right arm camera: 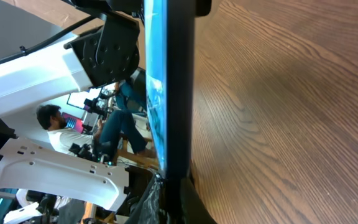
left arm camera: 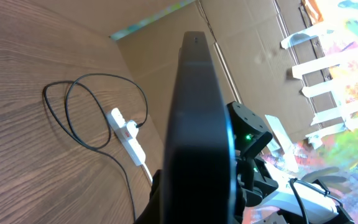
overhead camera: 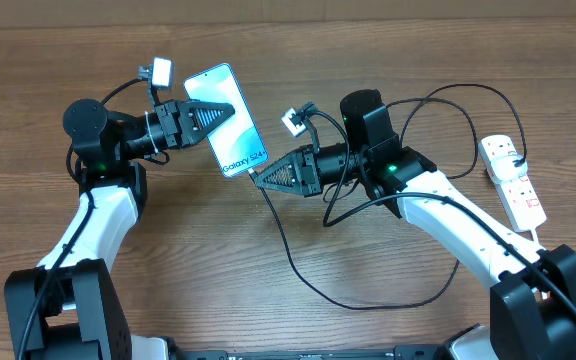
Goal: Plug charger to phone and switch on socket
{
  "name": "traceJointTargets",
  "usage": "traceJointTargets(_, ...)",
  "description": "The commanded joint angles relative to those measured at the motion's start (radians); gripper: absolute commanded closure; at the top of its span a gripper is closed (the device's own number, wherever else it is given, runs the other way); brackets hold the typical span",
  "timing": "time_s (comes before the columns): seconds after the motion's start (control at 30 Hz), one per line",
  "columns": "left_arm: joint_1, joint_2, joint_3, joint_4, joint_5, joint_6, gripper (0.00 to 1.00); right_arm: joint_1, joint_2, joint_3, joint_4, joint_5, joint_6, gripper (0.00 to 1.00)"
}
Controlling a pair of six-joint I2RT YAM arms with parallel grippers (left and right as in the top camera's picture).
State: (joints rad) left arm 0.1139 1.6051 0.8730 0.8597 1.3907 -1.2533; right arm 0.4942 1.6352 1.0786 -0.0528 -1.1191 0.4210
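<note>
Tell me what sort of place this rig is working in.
Probably an indoor robotics lab or workshop. The arms work on a wood-grain table, cardboard sheets wall off its far side, and a seated person shows in the room beyond the phone.

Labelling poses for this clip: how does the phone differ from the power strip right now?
The phone is held off the table, tilted, clamped in the left gripper; the power strip lies flat on the table at its right side, with no gripper on it. The phone shows a blue-white screen with black edges; the power strip is white with red switches. Both are slim, elongated rectangles.
</note>
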Motion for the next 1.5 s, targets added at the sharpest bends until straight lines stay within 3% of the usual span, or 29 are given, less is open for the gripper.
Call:
traceJointTargets(0.0,0.01,-0.006,0.014,0.008,-0.01,0.021,0.95,0.002,-0.031,0.016,0.013,-0.011,-0.005,0.96)
traceJointTargets(1.47,0.011,-0.006,0.014,0.008,-0.014,0.046,0.96,0.002,-0.031,0.016,0.004,-0.045,-0.006,0.96)
